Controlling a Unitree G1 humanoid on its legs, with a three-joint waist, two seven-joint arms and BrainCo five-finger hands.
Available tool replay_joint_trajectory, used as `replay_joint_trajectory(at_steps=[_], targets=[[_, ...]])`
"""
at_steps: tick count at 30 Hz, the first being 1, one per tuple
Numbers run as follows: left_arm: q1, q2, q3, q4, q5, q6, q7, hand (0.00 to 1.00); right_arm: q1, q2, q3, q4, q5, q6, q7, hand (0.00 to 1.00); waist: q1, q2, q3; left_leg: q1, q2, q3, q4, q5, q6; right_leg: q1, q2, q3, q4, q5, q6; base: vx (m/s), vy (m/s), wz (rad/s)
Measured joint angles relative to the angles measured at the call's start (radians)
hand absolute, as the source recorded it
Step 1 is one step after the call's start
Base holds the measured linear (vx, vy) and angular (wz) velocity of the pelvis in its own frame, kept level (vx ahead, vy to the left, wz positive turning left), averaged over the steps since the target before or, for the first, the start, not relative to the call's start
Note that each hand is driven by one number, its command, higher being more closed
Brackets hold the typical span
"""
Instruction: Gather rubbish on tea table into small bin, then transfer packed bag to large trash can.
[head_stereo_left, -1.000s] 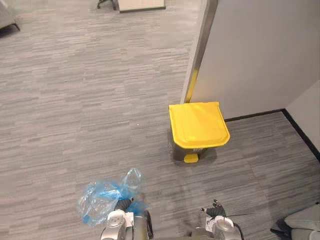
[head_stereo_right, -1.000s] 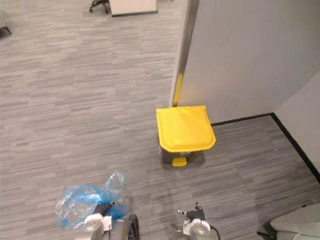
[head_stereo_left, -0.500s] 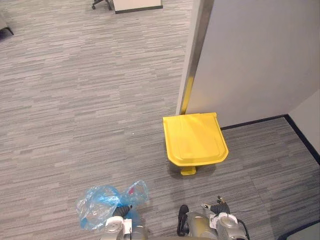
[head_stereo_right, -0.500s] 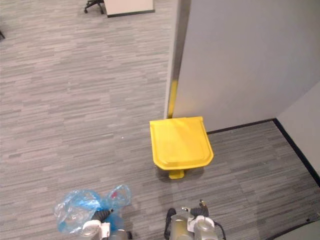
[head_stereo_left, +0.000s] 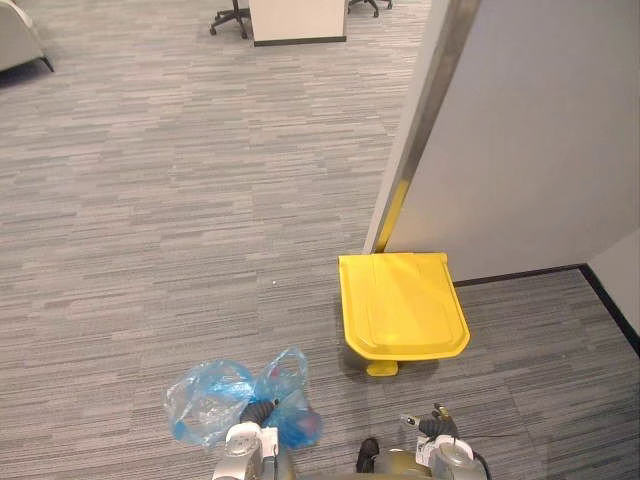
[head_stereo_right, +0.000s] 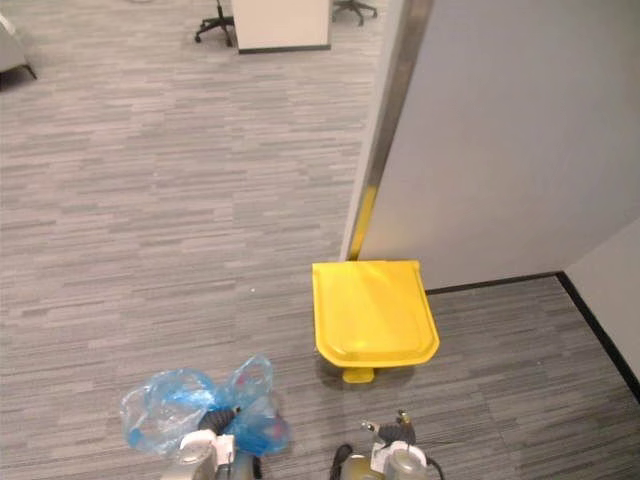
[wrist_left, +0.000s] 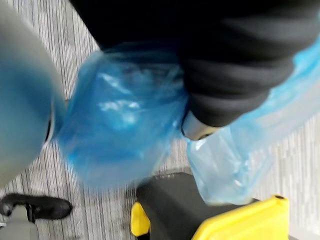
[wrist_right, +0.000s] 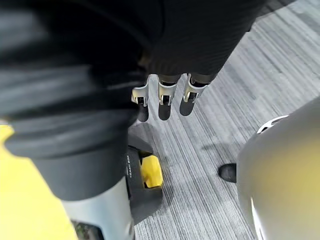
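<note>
A crumpled blue plastic bag hangs low on the left, above the grey carpet, and my left hand is shut on its gathered top. In the left wrist view the bag bulges on both sides of that hand. The large trash can stands ahead and to the right against the wall, dark-bodied, its yellow lid closed and a yellow pedal at its front. My right hand hangs with straight fingers and holds nothing, just short of the pedal.
A grey partition wall with a metal edge post rises behind the can. Black skirting runs along the right. A white desk and an office chair base stand far back. Open carpet lies to the left.
The whole picture has shifted, so the camera has moved; the can now shows lower and nearer. The bag stays in my left hand and the right hand still hangs with straight fingers.
</note>
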Motion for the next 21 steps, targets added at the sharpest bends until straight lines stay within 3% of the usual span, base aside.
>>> replay_joint_trajectory(at_steps=[6,10,13,15,17,19,21], targets=[[0.009,0.051,-0.013,0.032,0.001,0.0,0.003,1.0,-0.018,-0.008,-0.008,0.046,-0.002,0.002,0.0,0.0,-0.001,0.001,-0.009,0.034,-0.036,0.023,-0.089,0.039,0.013,0.014,-0.004,0.039,-0.092,0.058,0.003,0.02,0.049,-0.17],[0.029,0.05,-0.012,0.036,0.0,-0.001,0.003,1.0,-0.026,-0.019,-0.007,0.073,-0.002,0.003,0.0,0.0,0.0,0.0,-0.009,0.048,-0.039,0.029,-0.097,0.039,0.014,0.01,-0.002,0.061,-0.083,0.061,0.003,-0.01,0.012,-0.17],[0.029,0.054,-0.01,0.032,0.0,-0.002,0.004,1.0,-0.029,-0.022,-0.003,0.074,-0.002,0.007,0.001,0.0,0.009,-0.013,-0.002,0.05,-0.046,0.042,-0.082,0.008,0.026,-0.057,-0.016,0.094,0.042,0.014,0.006,-0.08,0.039,-0.28],[0.025,0.06,-0.009,0.03,-0.001,-0.001,0.003,1.0,-0.029,-0.02,0.0,0.063,-0.002,0.008,0.002,0.0,0.006,-0.025,0.022,0.053,-0.051,0.022,-0.021,-0.058,0.055,-0.121,-0.056,0.093,0.252,-0.032,0.036,-0.13,0.038,-0.11],[0.023,0.065,-0.009,0.024,-0.001,-0.002,0.004,1.0,-0.019,-0.019,-0.008,0.03,-0.001,0.004,0.002,0.0,-0.006,-0.029,0.033,0.093,-0.057,-0.001,-0.004,-0.08,0.072,-0.202,-0.089,0.057,0.442,-0.052,0.039,-0.06,0.033,0.19],[0.02,0.069,-0.01,0.023,-0.001,-0.002,0.005,1.0,-0.026,-0.016,-0.003,0.032,-0.002,0.003,0.003,0.0,-0.004,-0.037,0.038,0.103,-0.037,-0.015,0.017,-0.098,0.071,-0.229,-0.093,-0.016,0.389,-0.056,0.029,0.02,-0.009,0.23],[0.014,0.072,-0.01,0.025,-0.001,-0.002,0.005,1.0,-0.032,-0.015,-0.009,0.031,-0.002,0.003,0.002,0.0,-0.002,-0.04,0.042,0.1,-0.016,-0.022,0.04,-0.117,0.062,-0.267,-0.086,-0.075,0.186,0.021,0.031,0.17,-0.08,0.16]])
